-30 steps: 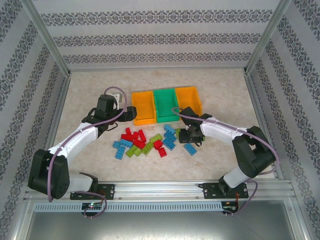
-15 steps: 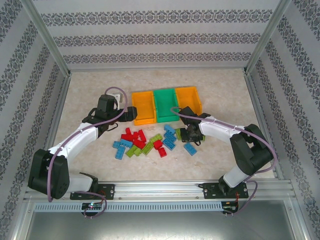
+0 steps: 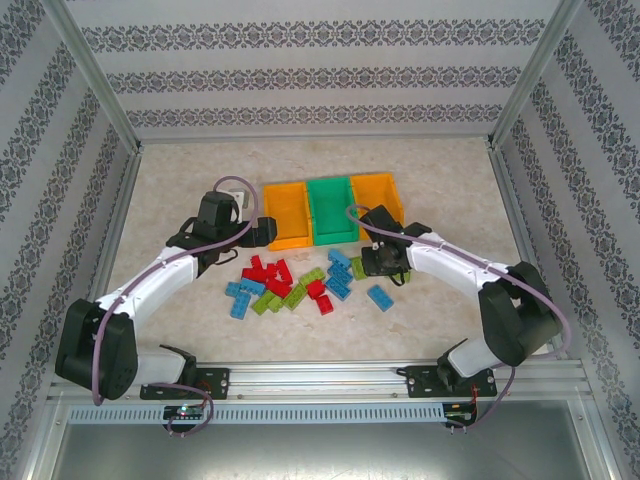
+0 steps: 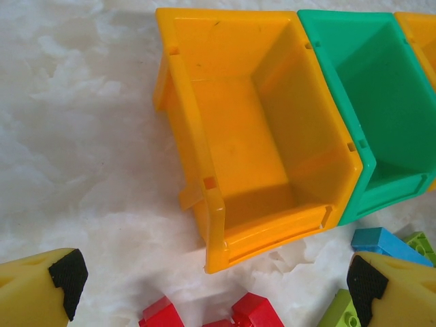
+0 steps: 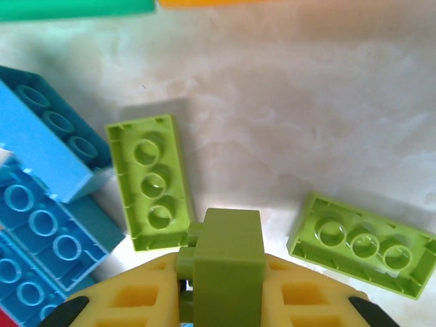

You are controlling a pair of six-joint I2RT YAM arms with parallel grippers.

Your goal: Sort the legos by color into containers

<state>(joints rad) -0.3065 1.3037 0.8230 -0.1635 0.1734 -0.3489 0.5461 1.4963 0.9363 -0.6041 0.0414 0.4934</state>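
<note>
Top cam: legos scattered just on near side of containers, whose row runs left-right. By the left end bin, left gripper; at pile's right edge, right gripper.
L wrist: jaws wide apart; orange bin has long axis pointing away.
R wrist: jaws clamped on lime brick, long axis pointing away from cam.

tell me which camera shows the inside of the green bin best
The left wrist view: the green bin sits close, seen from above, its walls and bare floor plain to see. The top external view shows the whole bin, but small. The right wrist view catches just a sliver of its rim at the top edge.
</note>
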